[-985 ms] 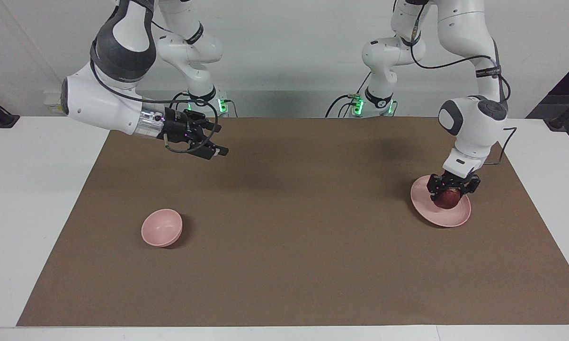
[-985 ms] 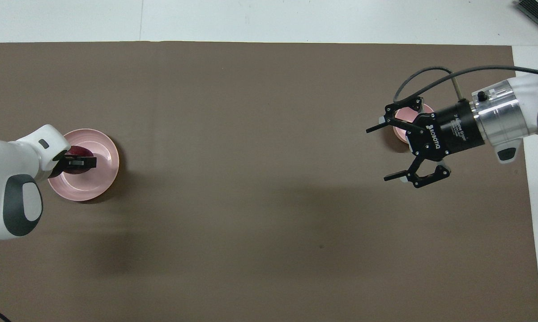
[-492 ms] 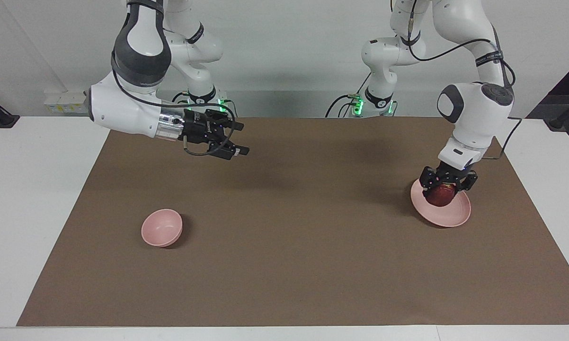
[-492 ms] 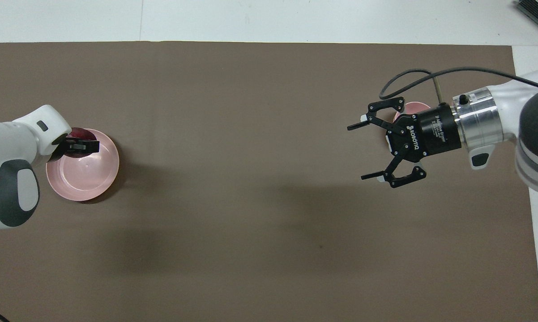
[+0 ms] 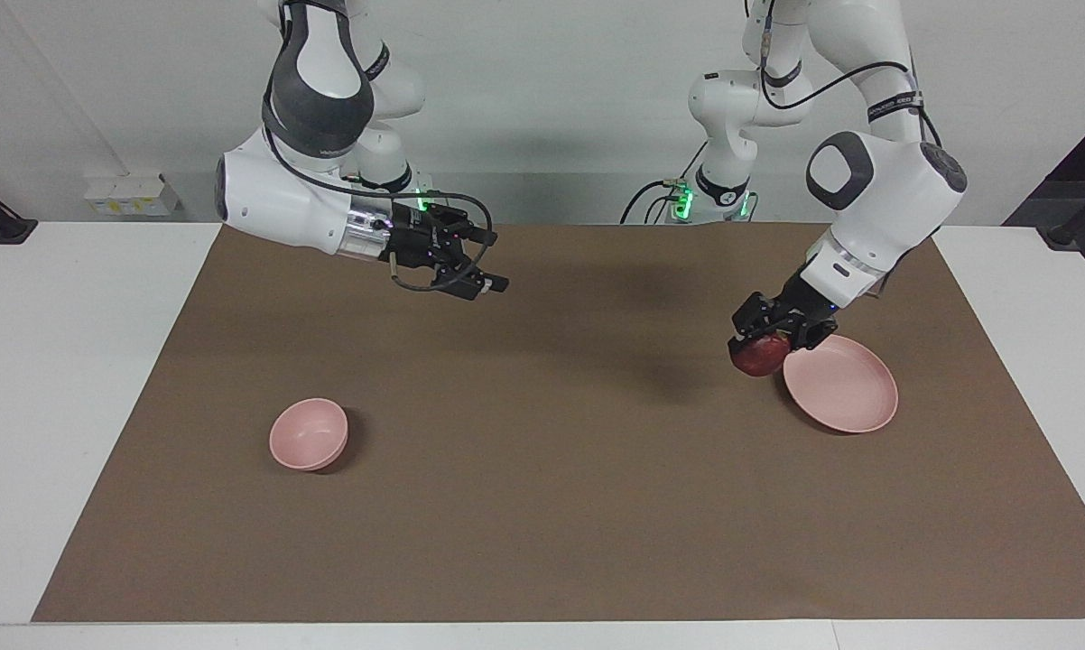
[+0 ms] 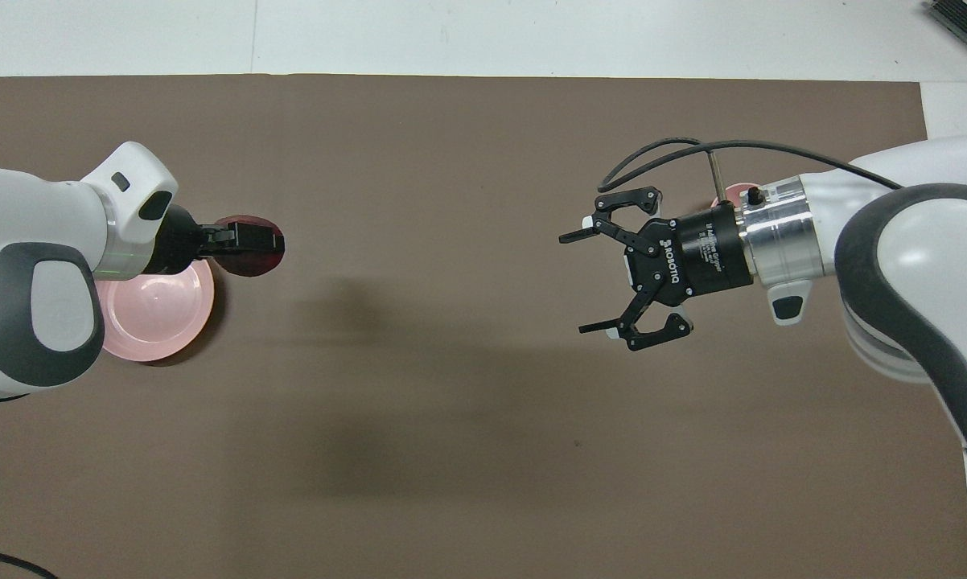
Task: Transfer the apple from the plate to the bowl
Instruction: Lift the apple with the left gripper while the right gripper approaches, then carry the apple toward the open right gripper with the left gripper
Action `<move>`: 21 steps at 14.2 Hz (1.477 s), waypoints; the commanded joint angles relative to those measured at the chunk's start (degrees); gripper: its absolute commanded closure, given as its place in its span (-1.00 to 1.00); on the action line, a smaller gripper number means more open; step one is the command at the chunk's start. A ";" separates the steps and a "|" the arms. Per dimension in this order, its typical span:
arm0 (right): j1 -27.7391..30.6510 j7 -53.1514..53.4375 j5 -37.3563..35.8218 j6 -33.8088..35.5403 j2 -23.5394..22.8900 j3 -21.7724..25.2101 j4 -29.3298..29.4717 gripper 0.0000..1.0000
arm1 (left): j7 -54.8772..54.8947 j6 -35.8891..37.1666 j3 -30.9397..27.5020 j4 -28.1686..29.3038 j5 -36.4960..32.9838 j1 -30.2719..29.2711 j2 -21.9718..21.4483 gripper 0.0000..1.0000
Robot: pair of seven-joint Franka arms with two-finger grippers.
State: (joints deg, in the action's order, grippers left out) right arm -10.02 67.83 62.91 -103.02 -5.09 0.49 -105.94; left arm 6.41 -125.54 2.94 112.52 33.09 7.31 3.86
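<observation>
My left gripper (image 5: 761, 343) (image 6: 250, 239) is shut on the dark red apple (image 5: 757, 359) (image 6: 238, 256). It holds the apple up in the air, over the brown mat just past the plate's rim on the side toward the bowl. The pale pink plate (image 5: 845, 386) (image 6: 162, 310) has nothing on it. The small pink bowl (image 5: 308, 435) stands toward the right arm's end of the table, also with nothing in it. My right gripper (image 5: 497, 262) (image 6: 574, 283) hangs open and holds nothing, over the mat between the robots and the bowl. In the overhead view its wrist covers nearly all of the bowl.
A brown mat (image 5: 542, 506) (image 6: 451, 450) covers most of the white table (image 5: 64, 361). Apart from the plate and the bowl, nothing else stands on it.
The left gripper lifted the apple off the plate and carried it sideways past the rim toward the bowl's end. The right gripper, still open, swung toward the middle of the table.
</observation>
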 commanded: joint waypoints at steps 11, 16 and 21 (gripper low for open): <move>-7.73 1.86 5.12 -14.04 5.53 -0.05 -9.63 -1.00 | 4.22 1.70 6.10 -0.28 33.17 1.04 -0.78 1.00; -9.05 1.95 4.95 -16.25 4.92 -0.05 -9.55 -1.00 | 5.28 1.44 7.08 2.35 38.45 4.20 -3.24 1.00; -8.35 0.20 5.21 -14.67 1.41 -0.05 -6.40 -1.00 | 5.37 -1.01 7.08 5.86 40.91 8.50 -5.96 1.00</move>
State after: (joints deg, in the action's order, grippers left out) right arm -18.68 69.20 66.46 -118.08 -1.73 0.50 -113.98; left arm 10.59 -124.45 10.82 114.98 71.89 13.60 0.87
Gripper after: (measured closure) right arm 0.000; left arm 0.181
